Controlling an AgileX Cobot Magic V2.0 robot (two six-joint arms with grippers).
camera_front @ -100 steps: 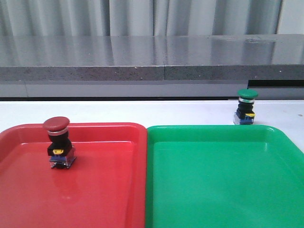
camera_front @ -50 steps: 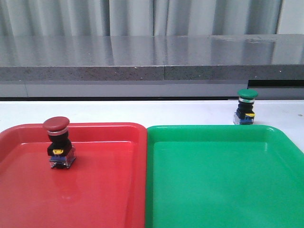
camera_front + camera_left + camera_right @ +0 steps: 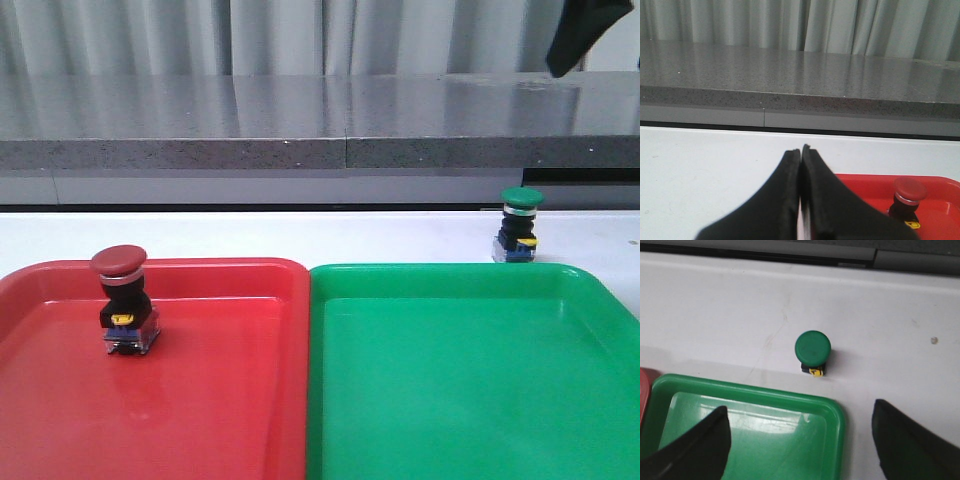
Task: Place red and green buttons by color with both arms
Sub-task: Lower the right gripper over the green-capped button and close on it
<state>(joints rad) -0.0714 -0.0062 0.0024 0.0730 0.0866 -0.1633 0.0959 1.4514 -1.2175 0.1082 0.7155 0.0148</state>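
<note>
On a white table (image 3: 300,235) before grey curtains, the green button (image 3: 812,351) stands upright just beyond the green tray (image 3: 830,412), ahead of the right gripper's (image 3: 800,445) wide-spread fingers, while the red button (image 3: 124,298) sits in the red tray (image 3: 230,400) beside the closed left gripper (image 3: 800,155).

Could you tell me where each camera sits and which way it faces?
Front: looks forward over the red tray and green tray toward a grey ledge; a dark piece of the right arm shows at the top.
Left wrist: low, facing the ledge; shut left pincer, red button.
Right wrist: high, looking down between the open right pincer at the green button on the table.
Shared: front and right wrist both show the green button.
</note>
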